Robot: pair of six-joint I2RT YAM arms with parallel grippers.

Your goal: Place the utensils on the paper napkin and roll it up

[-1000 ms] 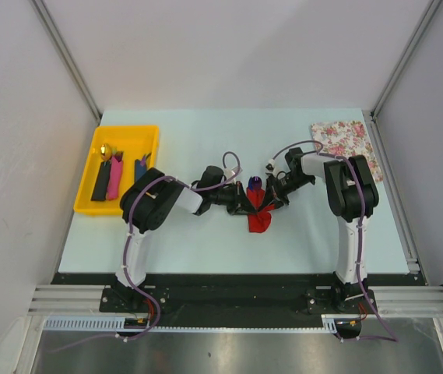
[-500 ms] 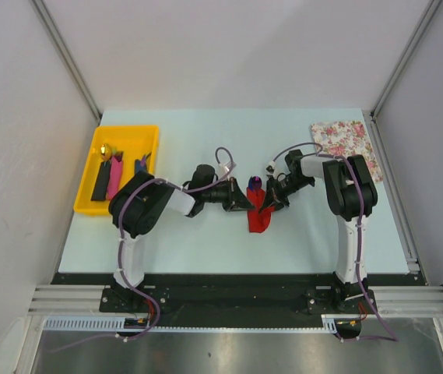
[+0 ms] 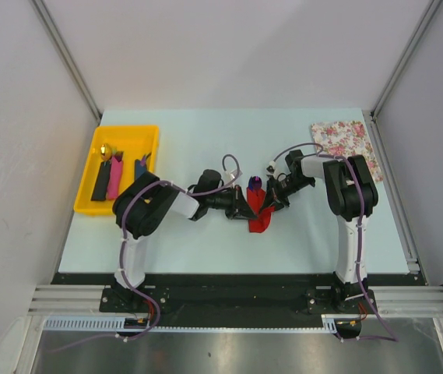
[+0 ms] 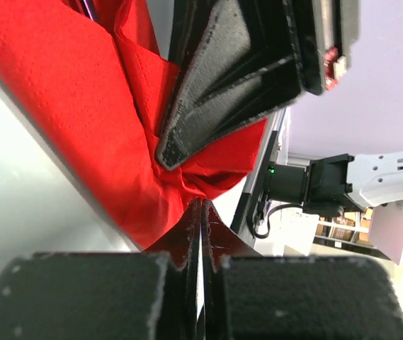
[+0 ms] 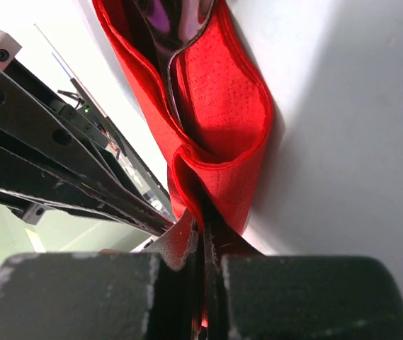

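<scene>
The red paper napkin [image 3: 258,213] lies loosely rolled at mid-table, with a dark purple utensil [image 3: 254,184] poking out of its far end. My left gripper [image 3: 243,204] is shut, its tips empty at the edge of the napkin [image 4: 59,92], as the left wrist view [image 4: 200,204] shows. My right gripper [image 3: 272,201] is shut on a fold of the napkin [image 5: 222,106] from the other side, as seen in the right wrist view [image 5: 205,223]. The purple utensil [image 5: 162,21] sits inside the fold. A pink utensil [image 3: 114,178], a black one [image 3: 100,184] and a dark blue one [image 3: 139,168] lie in the tray.
A yellow tray [image 3: 89,175] stands at the left of the table. A white pink-flowered sheet [image 3: 347,144] lies at the back right corner. Both arms meet over the middle, their fingers close together around the napkin.
My left gripper shifted a little and rose slightly, staying close by the napkin. The right gripper and the napkin have hardly moved.
</scene>
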